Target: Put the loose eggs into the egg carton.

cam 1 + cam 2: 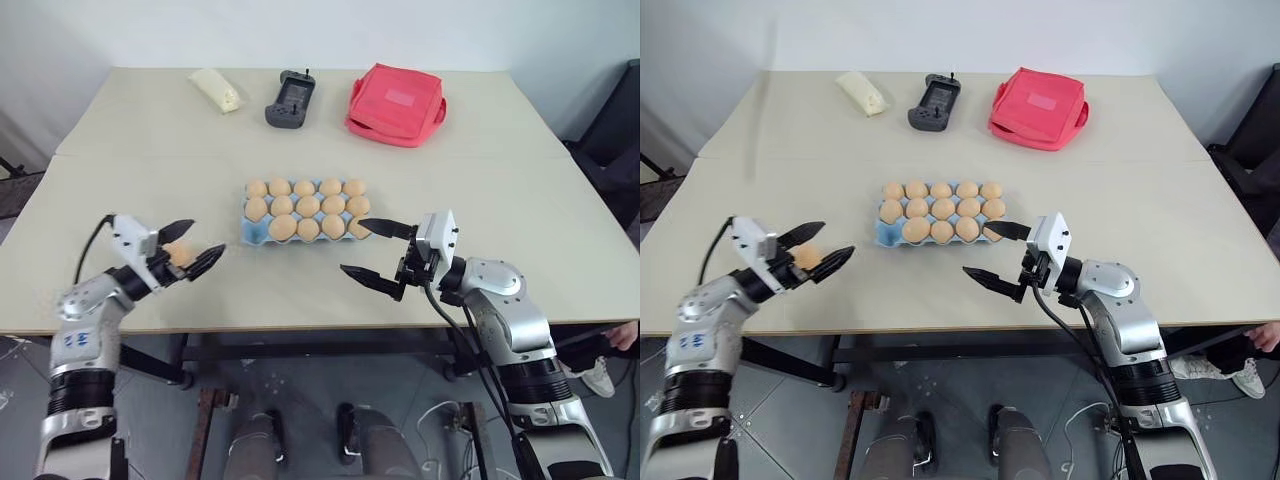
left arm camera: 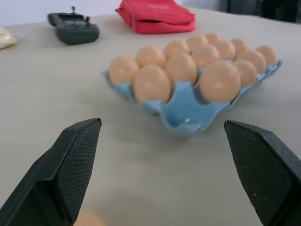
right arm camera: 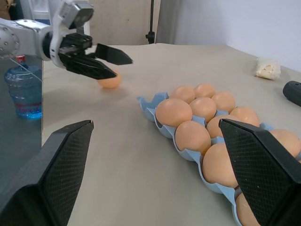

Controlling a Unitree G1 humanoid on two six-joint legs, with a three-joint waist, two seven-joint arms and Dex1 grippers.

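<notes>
Nearest the camera, one loose egg [image 1: 180, 254] is seen lying on the table [image 1: 120, 180] between the spread black fingers of the left gripper [image 1: 188, 249], near the front left edge; the fingers are parted wide and whether they touch the egg cannot be told. From the right wrist view the same egg is seen resting on the tabletop just behind the left gripper's fingers.

At the middle of the table the egg carton [image 1: 254, 233], light blue, is placed, its cups filled with tan eggs in three rows. One corner cup, the front one on the left arm's side, is seen bare.

Just beside the carton's front right corner the right gripper [image 1: 378, 252] is held with its jaws released and wide apart, nothing between them, the upper finger close to the carton's edge.

Along the far edge of the table a pale packet [image 1: 215, 90], a dark handheld controller [image 1: 291, 99] and a red pouch [image 1: 396, 103] are laid out, well apart from the carton.
</notes>
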